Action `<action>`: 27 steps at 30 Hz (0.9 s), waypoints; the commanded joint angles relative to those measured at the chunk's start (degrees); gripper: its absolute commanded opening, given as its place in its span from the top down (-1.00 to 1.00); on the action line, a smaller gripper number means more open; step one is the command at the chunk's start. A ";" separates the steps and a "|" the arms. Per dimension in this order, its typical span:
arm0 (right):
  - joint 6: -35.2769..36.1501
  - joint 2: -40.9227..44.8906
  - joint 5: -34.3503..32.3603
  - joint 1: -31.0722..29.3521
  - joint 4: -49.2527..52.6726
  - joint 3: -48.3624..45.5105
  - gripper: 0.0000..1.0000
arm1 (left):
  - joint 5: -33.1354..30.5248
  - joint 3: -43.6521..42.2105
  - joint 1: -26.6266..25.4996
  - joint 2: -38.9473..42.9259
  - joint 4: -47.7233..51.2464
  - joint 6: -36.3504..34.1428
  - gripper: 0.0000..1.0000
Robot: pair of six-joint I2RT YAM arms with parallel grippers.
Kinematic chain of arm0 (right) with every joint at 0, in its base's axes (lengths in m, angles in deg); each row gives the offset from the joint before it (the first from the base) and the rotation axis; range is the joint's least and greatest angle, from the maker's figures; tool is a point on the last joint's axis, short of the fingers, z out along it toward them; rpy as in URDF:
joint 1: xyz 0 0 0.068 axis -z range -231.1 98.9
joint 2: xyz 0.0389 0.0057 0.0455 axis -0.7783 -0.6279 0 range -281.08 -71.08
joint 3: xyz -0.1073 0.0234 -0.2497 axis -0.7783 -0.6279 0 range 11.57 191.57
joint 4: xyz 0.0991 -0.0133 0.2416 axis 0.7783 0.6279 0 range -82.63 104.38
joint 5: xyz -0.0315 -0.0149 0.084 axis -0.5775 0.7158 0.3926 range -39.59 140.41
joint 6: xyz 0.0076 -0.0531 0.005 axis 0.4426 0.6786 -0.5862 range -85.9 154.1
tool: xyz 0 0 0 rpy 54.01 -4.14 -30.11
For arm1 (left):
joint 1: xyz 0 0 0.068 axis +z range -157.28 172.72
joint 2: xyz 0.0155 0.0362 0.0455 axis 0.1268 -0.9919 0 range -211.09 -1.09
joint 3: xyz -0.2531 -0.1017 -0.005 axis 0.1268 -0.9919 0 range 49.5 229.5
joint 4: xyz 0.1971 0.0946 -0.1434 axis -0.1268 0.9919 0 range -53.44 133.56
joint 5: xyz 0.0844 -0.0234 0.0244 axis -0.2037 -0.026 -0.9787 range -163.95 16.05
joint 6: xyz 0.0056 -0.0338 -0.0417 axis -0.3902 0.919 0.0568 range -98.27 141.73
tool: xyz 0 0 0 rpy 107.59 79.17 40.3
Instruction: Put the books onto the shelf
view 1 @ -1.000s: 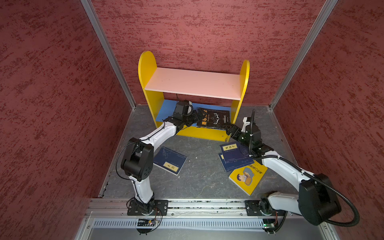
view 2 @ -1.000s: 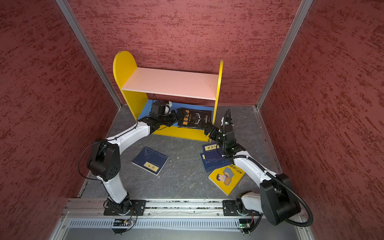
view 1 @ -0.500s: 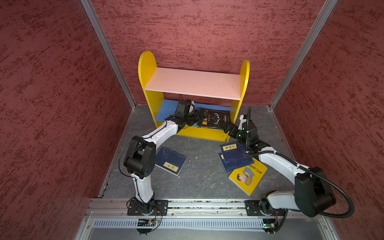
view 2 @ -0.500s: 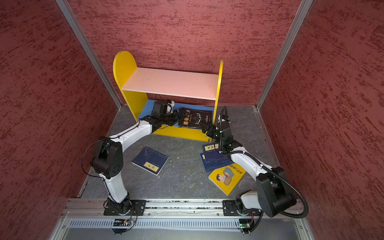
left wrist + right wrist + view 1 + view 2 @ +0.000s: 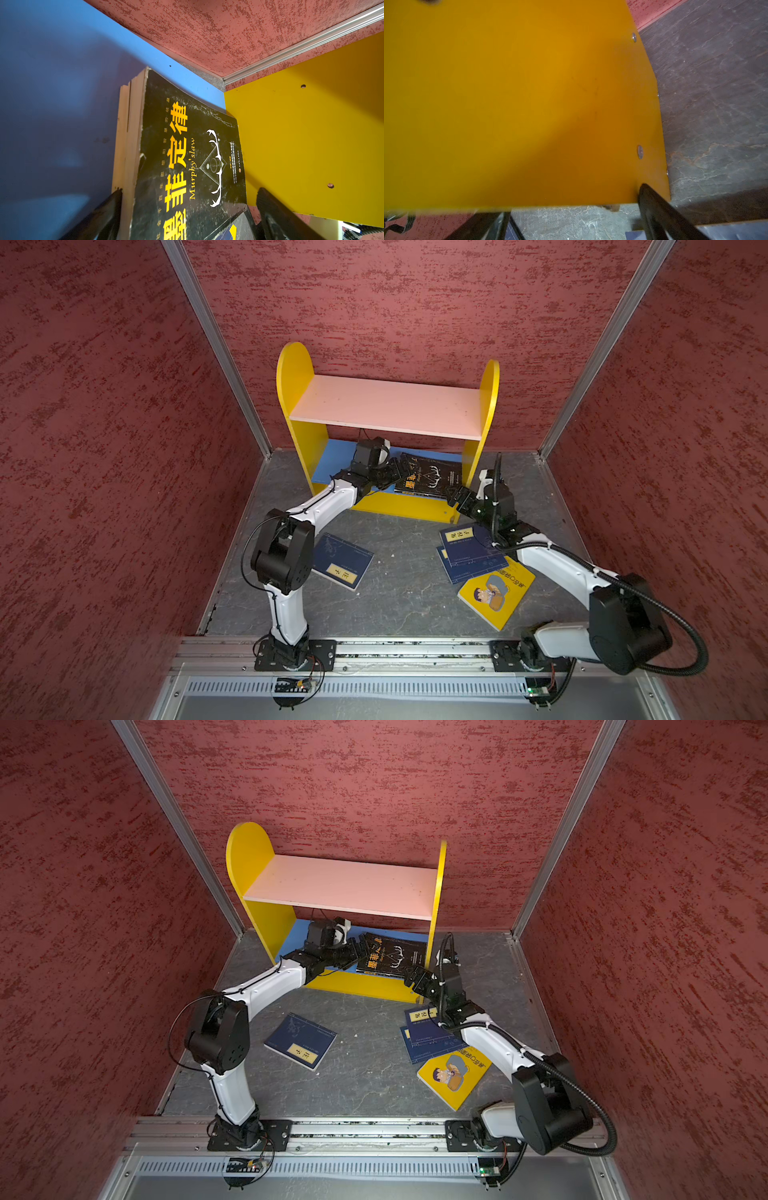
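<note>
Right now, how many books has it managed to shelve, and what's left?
At least two look done: the black book lies cover-up on top of another on the shelf's blue lower board. Nothing is gripped: the left fingers stand open on either side of that book, and the right fingers are open beside the yellow side panel. Left on the floor: a lone navy book, two overlapping navy books and the yellow book.

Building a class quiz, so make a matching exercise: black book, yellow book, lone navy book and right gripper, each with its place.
Things:
1. black book
2. yellow book
3. lone navy book
4. right gripper

Places:
A. floor by the left arm
B. blue lower board
C. at the shelf's right side panel
D. floor by the right arm

Pairs: 1-B, 2-D, 3-A, 4-C
</note>
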 commanded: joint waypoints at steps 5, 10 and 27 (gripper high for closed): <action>0.14 -0.86 -0.47 -0.71 -0.04 1.22 -0.90 | 4.36 2.08 -0.89 -1.94 -3.62 -0.08 -0.99; 0.05 -0.81 -0.40 -0.78 -0.08 1.17 -0.90 | 4.59 2.93 -0.89 -2.54 -3.75 -0.08 -0.99; 0.10 0.68 -0.52 -0.78 0.23 0.25 -0.91 | -8.00 2.15 1.85 3.96 5.83 -7.44 -0.99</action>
